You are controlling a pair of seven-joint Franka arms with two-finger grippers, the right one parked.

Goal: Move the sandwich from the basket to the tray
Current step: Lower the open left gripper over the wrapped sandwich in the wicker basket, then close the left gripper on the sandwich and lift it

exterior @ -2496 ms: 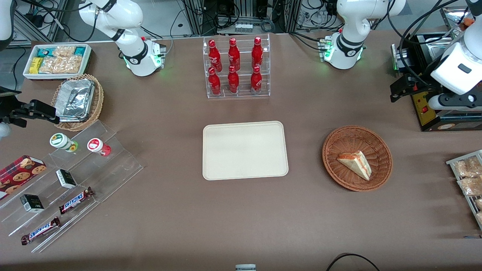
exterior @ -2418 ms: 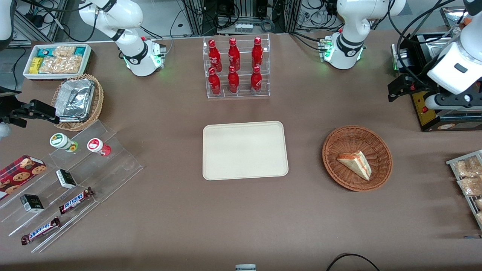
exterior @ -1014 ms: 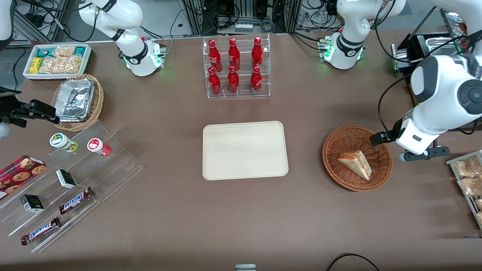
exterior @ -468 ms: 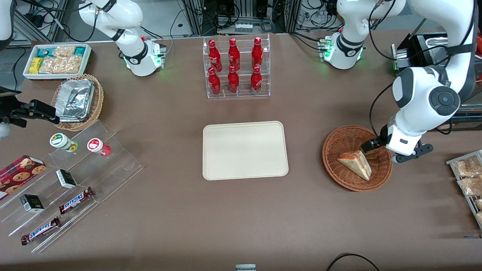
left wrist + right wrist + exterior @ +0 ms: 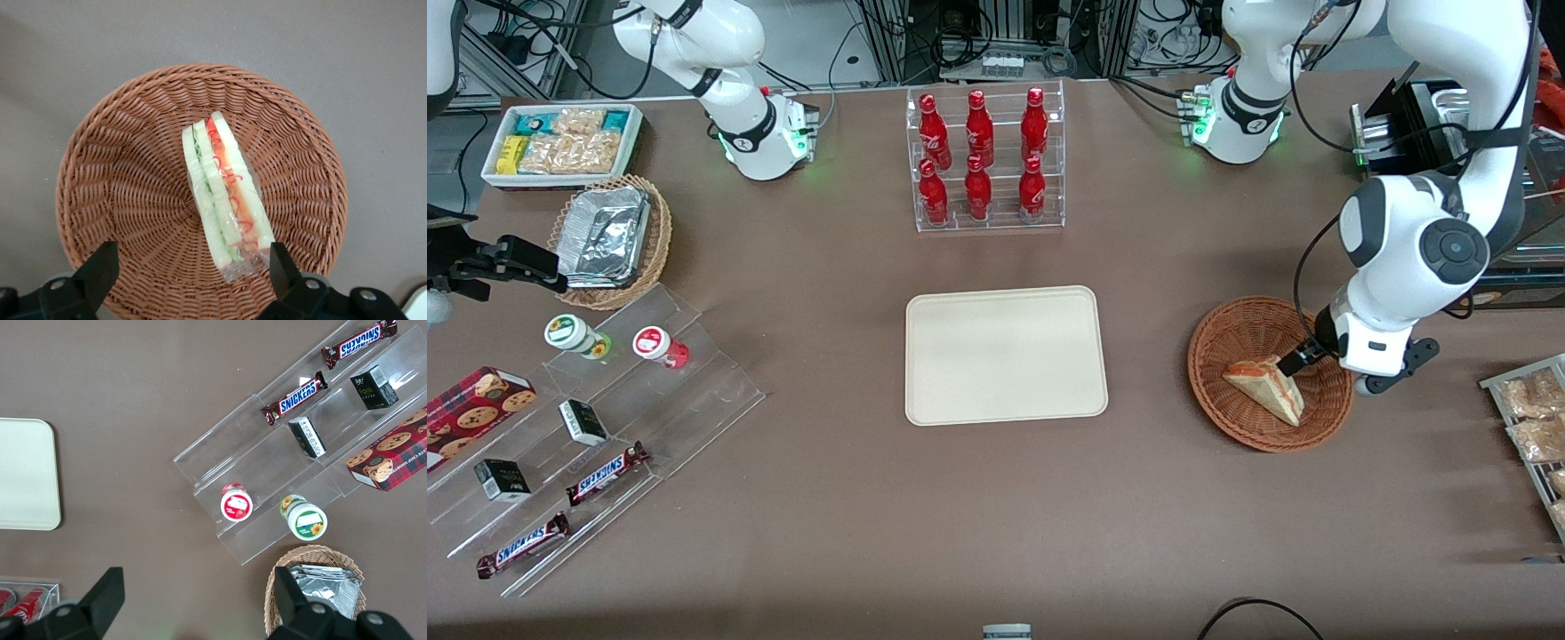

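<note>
Since half a second ago the working arm's gripper [image 5: 1294, 363] has slid a little farther in over the round reddish-brown woven wicker basket [image 5: 1232, 338], and now hangs well above the small triangular sandwich of pale bread with orange-red and green filling [image 5: 1267, 388]. From the wrist camera its two dark fingers [image 5: 100, 267] stand wide apart, one on each side of the wrapped sandwich [image 5: 225, 200], not touching it. The sandwich lies on its side in the middle of the basket [image 5: 120, 160], which sits on the brown bench [image 5: 996, 516] toward the working arm's end.

At mid-bench, well apart from the basket, lies the flat rectangular cream-beige tray with rounded corners [image 5: 1005, 356], bare. Farther from the front camera than the tray stands a clear acrylic rack of red bottles [image 5: 984, 160]. Toward the parked arm's end are a lighter wicker basket holding silver foil containers [image 5: 609, 236], a white bin of snack packets [image 5: 562, 142] and a clear stepped display with chocolate bars and small jars [image 5: 605, 427]. Cables and metal racking crowd the room past the bench's edge.
</note>
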